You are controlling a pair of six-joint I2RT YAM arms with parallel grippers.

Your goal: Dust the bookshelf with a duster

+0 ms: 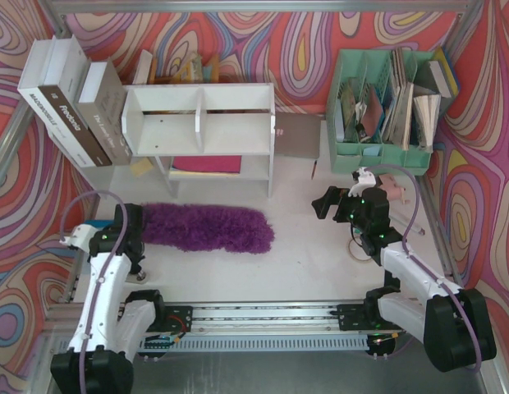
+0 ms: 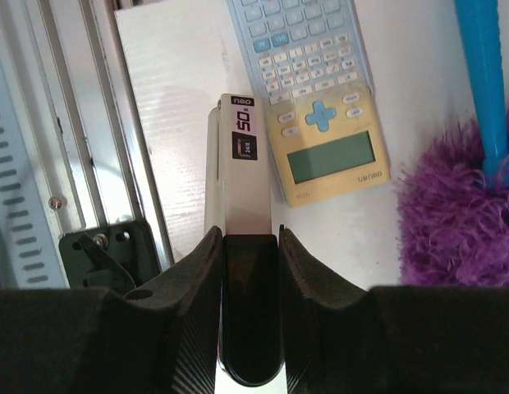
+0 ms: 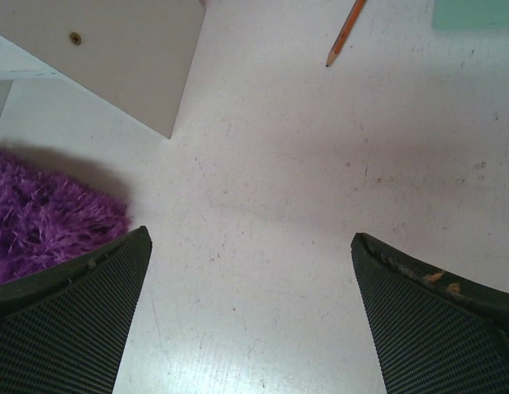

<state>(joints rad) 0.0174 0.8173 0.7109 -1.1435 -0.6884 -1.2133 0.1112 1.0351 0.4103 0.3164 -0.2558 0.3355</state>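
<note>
Overhead, the duster (image 1: 207, 228) is lying flat on the table (image 1: 304, 263), just in front of the bookshelf (image 1: 201, 123) and not touching it. At the left wrist, the left gripper (image 2: 250, 240) is clamping a stapler (image 2: 242, 164) — jaws partly closed — near a calculator (image 2: 320, 123). At the right wrist, the right gripper (image 3: 250, 238) is hanging wide open, holding nothing — the duster's fringe is lying at its left.

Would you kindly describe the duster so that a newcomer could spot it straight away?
Find the white bookshelf at the back left of the table. Just in front of it lies the duster: a long, fluffy purple head, the only furry thing there.
</note>
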